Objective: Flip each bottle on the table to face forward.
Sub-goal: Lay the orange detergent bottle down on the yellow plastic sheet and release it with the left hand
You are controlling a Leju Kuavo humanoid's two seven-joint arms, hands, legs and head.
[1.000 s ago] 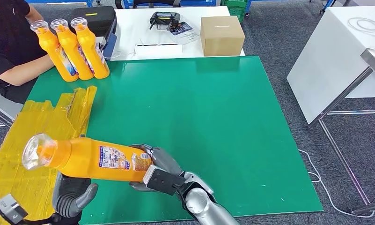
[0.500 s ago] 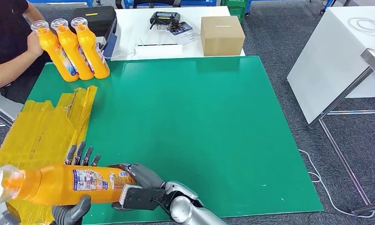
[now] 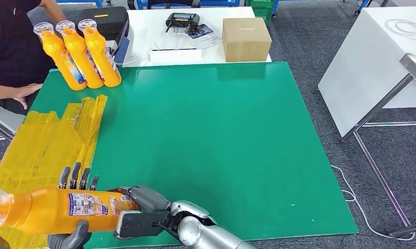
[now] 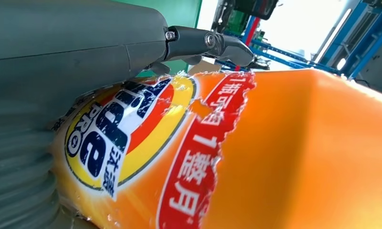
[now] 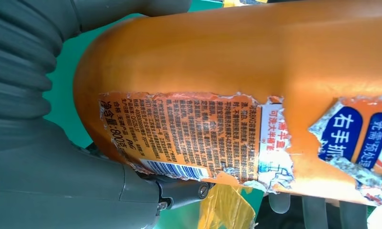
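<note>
A: Bottle (image 3: 65, 210) lies sideways at the near-left edge of the surface (image 3: 221, 140), above the yellow tape (image 3: 44, 145). Right hand (image 3: 138, 212) clamped on its base end; left hand (image 3: 73, 207) under the middle, fingers straight out past the far side, thumb on the near side.

B: Back label's up. I'd roll it with the left, ease the right so the label isn't scuffed, then stand it.

A: Target's far-left, by the three bottles (image 3: 78, 52).

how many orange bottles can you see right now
4. Three orange bottles lean together at the green table's far left corner. The fourth bottle lies sideways at the near left edge, held by the left robot hand and right robot hand.
</note>
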